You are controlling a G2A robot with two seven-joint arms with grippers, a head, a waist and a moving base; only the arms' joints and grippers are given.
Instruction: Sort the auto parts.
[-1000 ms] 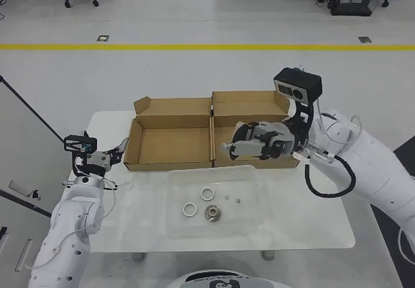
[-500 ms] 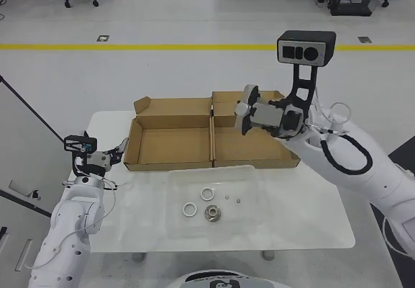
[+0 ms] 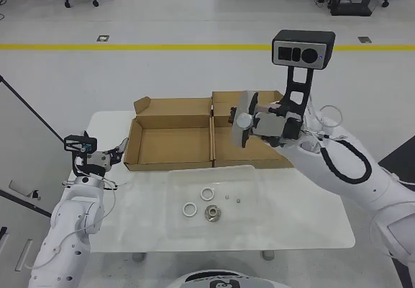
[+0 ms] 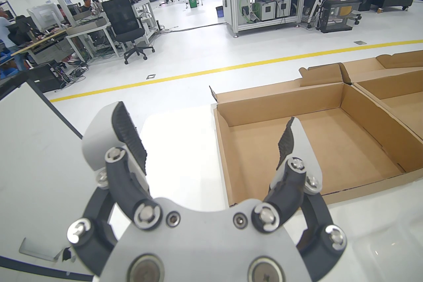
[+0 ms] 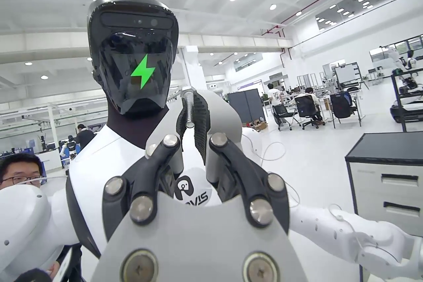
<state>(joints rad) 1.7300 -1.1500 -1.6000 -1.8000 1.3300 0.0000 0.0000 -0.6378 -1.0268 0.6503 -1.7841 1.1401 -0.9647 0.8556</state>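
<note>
Clenching a bolt (image 5: pixel 189 111), right pincer (image 5: pixel 195 104) has risen off the box (image 3: pixel 225 148); left pincer (image 4: pixel 205 118) released.

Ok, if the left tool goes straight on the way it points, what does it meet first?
Most likely the near side wall of the left cardboard box: the open left tool aims at it. Depth is unclear; it could skim the rim.
</note>
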